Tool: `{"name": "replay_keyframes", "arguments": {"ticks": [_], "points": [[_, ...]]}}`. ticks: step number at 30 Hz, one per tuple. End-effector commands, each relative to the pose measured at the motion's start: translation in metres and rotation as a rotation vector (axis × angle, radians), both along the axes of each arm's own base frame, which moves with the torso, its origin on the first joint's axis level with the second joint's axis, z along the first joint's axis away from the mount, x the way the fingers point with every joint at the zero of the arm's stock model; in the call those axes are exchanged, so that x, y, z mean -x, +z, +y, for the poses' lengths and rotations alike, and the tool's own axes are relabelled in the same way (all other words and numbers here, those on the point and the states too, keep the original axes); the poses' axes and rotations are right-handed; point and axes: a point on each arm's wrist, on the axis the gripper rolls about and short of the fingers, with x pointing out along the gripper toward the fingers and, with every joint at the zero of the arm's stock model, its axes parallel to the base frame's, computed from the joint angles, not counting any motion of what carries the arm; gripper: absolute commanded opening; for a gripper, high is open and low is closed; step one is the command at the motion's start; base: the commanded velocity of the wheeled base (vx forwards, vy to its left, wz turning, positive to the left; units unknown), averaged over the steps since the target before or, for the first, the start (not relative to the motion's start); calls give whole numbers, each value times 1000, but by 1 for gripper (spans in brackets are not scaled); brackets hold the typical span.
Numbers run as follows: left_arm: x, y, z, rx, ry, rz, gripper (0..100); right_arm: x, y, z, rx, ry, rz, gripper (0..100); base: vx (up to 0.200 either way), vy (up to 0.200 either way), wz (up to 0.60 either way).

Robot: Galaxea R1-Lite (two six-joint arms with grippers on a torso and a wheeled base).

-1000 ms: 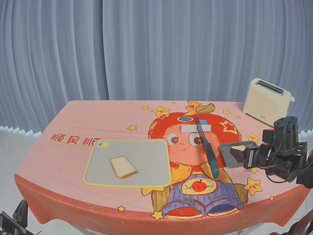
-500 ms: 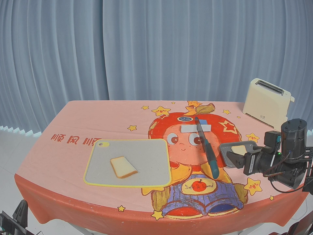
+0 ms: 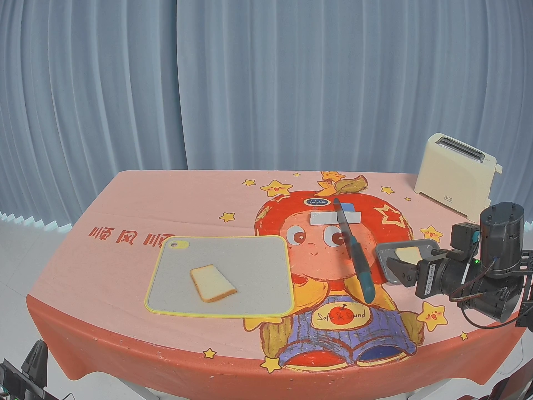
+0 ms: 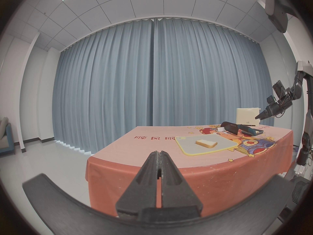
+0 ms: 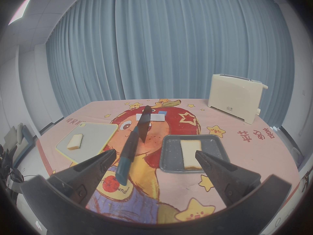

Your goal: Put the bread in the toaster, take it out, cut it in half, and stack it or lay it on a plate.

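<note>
1 pale bread half [image 5: 190, 149] lies on the grey rectangular tray [image 5: 215, 146]. A 2nd bread half [image 3: 213, 283] lies on the grey yellow-rimmed cutting board [image 3: 255, 273], and probably wants a gentle edge grip to carry it over. The right gripper [image 5: 154, 153] hangs beside the tray, spread wide and empty. The left gripper [image 4: 159, 157] is pressed together.

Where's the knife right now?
In the head view the knife lies right of centre, between the cutting board and the grey tray, its blade tip on a white block.
</note>
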Motion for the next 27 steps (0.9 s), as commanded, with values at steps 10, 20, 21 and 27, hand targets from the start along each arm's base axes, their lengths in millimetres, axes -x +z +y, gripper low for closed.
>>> {"name": "replay_keyframes", "arguments": {"ticks": [10,20,21,27], "points": [[0,-5,0,0,0,1,0,1,0,0,2,3,0,100,0,200,0],[0,-5,0,0,0,1,0,4,-3,3,9,18,6,100,0,200,0],[0,-5,0,0,0,1,0,4,-3,3,9,19,6,100,0,200,0],[0,-5,0,0,0,1,0,6,-3,5,12,32,8,100,0,200,0]]}}
